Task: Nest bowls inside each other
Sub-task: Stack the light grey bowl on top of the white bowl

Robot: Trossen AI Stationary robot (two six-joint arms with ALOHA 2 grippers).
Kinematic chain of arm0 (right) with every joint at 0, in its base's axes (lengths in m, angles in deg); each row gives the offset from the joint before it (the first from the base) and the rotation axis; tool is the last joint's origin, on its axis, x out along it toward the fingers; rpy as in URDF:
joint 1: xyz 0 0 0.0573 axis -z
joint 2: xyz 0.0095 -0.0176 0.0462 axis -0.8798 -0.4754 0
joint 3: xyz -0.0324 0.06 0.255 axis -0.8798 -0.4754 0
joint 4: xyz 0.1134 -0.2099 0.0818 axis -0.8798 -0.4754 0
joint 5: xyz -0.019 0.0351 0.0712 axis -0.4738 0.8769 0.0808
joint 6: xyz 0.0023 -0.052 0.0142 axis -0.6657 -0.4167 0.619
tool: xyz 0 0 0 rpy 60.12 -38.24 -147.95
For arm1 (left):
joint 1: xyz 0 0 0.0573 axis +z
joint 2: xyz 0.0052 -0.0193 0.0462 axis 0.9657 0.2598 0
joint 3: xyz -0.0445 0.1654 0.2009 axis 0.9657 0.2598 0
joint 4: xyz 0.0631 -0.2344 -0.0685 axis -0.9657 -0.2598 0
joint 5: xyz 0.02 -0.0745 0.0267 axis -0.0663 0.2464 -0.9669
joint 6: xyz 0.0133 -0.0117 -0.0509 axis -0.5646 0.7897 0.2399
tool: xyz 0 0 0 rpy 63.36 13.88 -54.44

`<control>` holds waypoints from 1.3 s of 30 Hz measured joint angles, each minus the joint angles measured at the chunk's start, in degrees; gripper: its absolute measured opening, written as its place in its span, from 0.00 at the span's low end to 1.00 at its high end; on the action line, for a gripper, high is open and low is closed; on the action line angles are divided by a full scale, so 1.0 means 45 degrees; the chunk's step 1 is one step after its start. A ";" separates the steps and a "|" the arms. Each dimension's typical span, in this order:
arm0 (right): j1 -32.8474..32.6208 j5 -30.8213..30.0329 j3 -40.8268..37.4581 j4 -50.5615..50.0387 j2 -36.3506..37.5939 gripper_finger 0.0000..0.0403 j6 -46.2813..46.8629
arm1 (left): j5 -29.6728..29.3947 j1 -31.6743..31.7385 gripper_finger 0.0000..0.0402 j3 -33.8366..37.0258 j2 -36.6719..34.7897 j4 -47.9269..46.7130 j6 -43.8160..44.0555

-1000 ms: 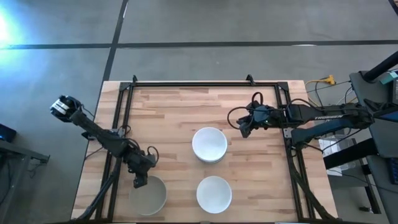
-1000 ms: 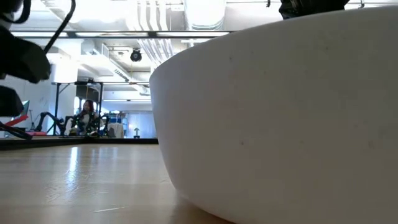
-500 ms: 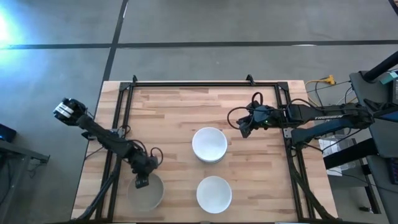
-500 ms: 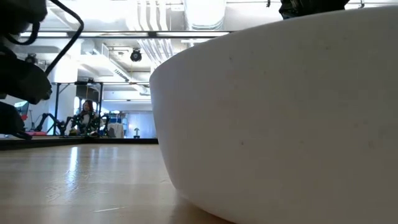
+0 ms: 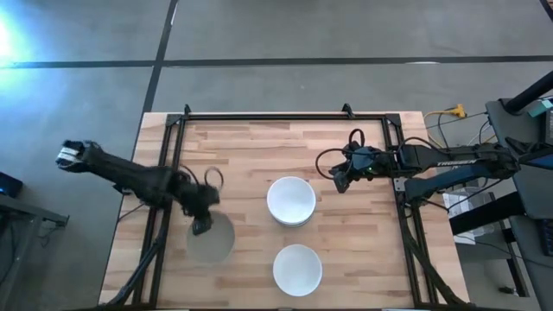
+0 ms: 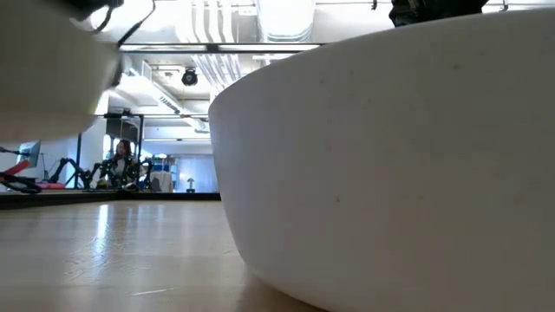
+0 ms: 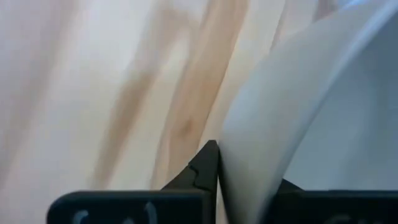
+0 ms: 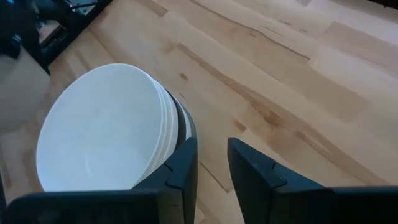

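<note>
- High view: left claw [image 5: 200,226] grips a grey bowl [image 5: 210,240] by its rim, lower left of the surface [image 5: 242,155]; bowl stack [image 5: 291,200] at centre, white bowl [image 5: 297,269] below it; right claw [image 5: 340,181] at upper right, fingers slightly apart, empty.
- Low view: white bowl fills the right; grey bowl hangs upper left.
- Left wrist view: fingers [image 7: 205,171] pinch the rim.

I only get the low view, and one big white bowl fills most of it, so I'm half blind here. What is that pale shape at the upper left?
Observer: That is a round grey bowl. The left end effector is shut on its rim.
Operator: And the other arm?
Observer: The right end effector hangs open and empty beside a stack of round white bowls.
Operator: Is that stack all white?
Observer: Not quite. In the right wrist view, a black rim shows beneath the white ones.
</note>
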 joint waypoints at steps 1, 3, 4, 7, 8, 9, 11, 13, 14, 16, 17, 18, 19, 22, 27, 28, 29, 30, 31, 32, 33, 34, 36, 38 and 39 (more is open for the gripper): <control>0.0015 0.0004 0.0000 -0.0057 0.0000 0.21 -0.0067 | -0.0115 0.0453 0.00 -0.0378 -0.0346 -0.0189 -0.0146; 0.0126 0.0001 0.0000 -0.0108 0.0000 0.21 -0.0151 | -0.0349 0.1326 0.00 -0.1221 -0.0932 -0.0210 -0.0398; 0.0197 0.0011 0.0000 -0.0155 0.0000 0.21 -0.0178 | -0.0452 0.1791 0.00 -0.1692 -0.1166 -0.0146 -0.0552; 0.0462 0.0000 0.0000 -0.0168 0.0000 0.21 -0.0227 | -0.0639 0.3269 0.00 -0.3032 -0.1469 0.0841 -0.1215; 0.0550 0.0000 0.0000 -0.0168 0.0000 0.21 -0.0228 | -0.0644 0.3790 0.00 -0.3431 -0.1454 0.1376 -0.1428; 0.0638 0.0000 0.0000 -0.0168 0.0000 0.21 -0.0260 | -0.0623 0.4308 0.00 -0.3811 -0.1377 0.1914 -0.1617; 0.0793 -0.0009 0.0000 -0.0164 0.0000 0.21 -0.0428 | -0.0334 0.5283 0.00 -0.4556 -0.0985 0.2534 -0.1991; 0.0926 -0.0024 0.0005 -0.0160 0.0003 0.21 -0.0595 | 0.0547 0.6185 0.00 -0.5270 -0.0231 0.2663 -0.2385; 0.0972 -0.0029 0.0005 -0.0154 0.0031 0.21 -0.0660 | 0.1052 0.6571 0.00 -0.5592 0.0246 0.2652 -0.2509; 0.1005 -0.0211 0.0005 -0.0109 0.0092 0.21 -0.0647 | 0.2046 0.7081 0.00 -0.6260 0.1392 0.2638 -0.2684; 0.1005 -0.0296 0.0005 -0.0064 0.0150 0.21 -0.0615 | 0.2442 0.7175 0.00 -0.6575 0.2026 0.2670 -0.2735; 0.1005 -0.0340 0.0005 -0.0027 0.0215 0.21 -0.0610 | 0.2754 0.7226 0.00 -0.6931 0.2671 0.2646 -0.2814; 0.1005 -0.0357 0.0005 0.0036 0.0299 0.21 -0.0608 | 0.3030 0.7245 0.00 -0.7352 0.3309 0.2612 -0.2991; 0.1001 -0.0556 0.0005 0.0090 0.0666 0.21 -0.0609 | 0.3689 0.7247 0.00 -0.8734 0.4990 0.2449 -0.3547; 0.1001 -0.0578 0.0005 0.0026 0.1461 0.21 -0.0649 | 0.4009 0.7255 0.00 -1.1250 0.7352 0.1230 -0.3699; 0.1001 -0.0578 0.0005 -0.0011 0.1644 0.21 -0.0654 | 0.4015 0.7257 0.00 -1.1813 0.7710 0.0901 -0.3751; 0.1001 -0.0579 0.0005 -0.0064 0.1818 0.21 -0.0674 | 0.4023 0.7256 0.00 -1.2351 0.8043 0.0522 -0.3829; 0.1001 -0.0582 0.0005 -0.0139 0.2000 0.21 -0.0735 | 0.4051 0.7252 0.00 -1.2886 0.8366 0.0152 -0.3959; 0.1001 -0.0583 0.0005 -0.0264 0.2177 0.21 -0.0809 | 0.4068 0.7252 0.00 -1.3400 0.8671 -0.0200 -0.4046; 0.1001 -0.0593 0.0005 -0.0404 0.2365 0.21 -0.0973 | 0.4068 0.7252 0.00 -1.3857 0.8971 -0.0554 -0.4081; 0.1001 -0.0597 0.0005 -0.0497 0.2546 0.21 -0.1110 | 0.4072 0.7230 0.00 -1.4246 0.9259 -0.0900 -0.4068; 0.1001 -0.0602 0.0005 -0.0615 0.2724 0.21 -0.1246 | 0.4064 0.7212 0.00 -1.4632 0.9537 -0.1236 -0.4022; 0.1001 -0.0602 0.0005 -0.0781 0.3060 0.21 -0.1565 | 0.4056 0.7170 0.00 -1.5311 1.0009 -0.1911 -0.4003; 0.1001 -0.0605 0.0005 -0.0822 0.3377 0.21 -0.1869 | 0.4044 0.7163 0.00 -1.5894 1.0344 -0.2695 -0.3994; 0.1001 -0.0604 0.0005 -0.0869 0.3506 0.21 -0.2035 | 0.4053 0.7155 0.00 -1.6083 1.0480 -0.2900 -0.3981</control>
